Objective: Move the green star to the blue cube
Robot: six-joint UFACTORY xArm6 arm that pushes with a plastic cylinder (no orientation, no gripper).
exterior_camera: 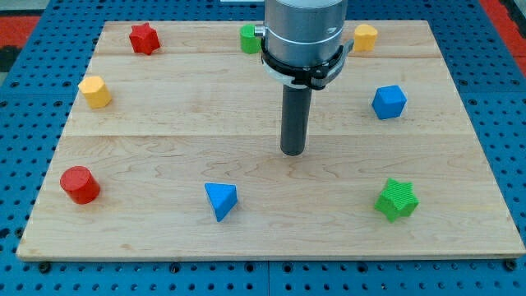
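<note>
The green star (pixel 397 199) lies on the wooden board (pixel 164 123) near the view's bottom right. The blue cube (pixel 389 102) sits above it at the right, roughly a third of the board's height away. My tip (pixel 292 152) rests near the board's middle, left of both blocks and touching neither. It is up and to the left of the green star and down and to the left of the blue cube.
A blue triangular block (pixel 220 200) lies at bottom centre-left. A red cylinder (pixel 80 184) is at bottom left, a yellow block (pixel 94 90) at left, a red star (pixel 144 38) at top left. A green block (pixel 249 39) and a yellow block (pixel 365 36) flank the arm at top.
</note>
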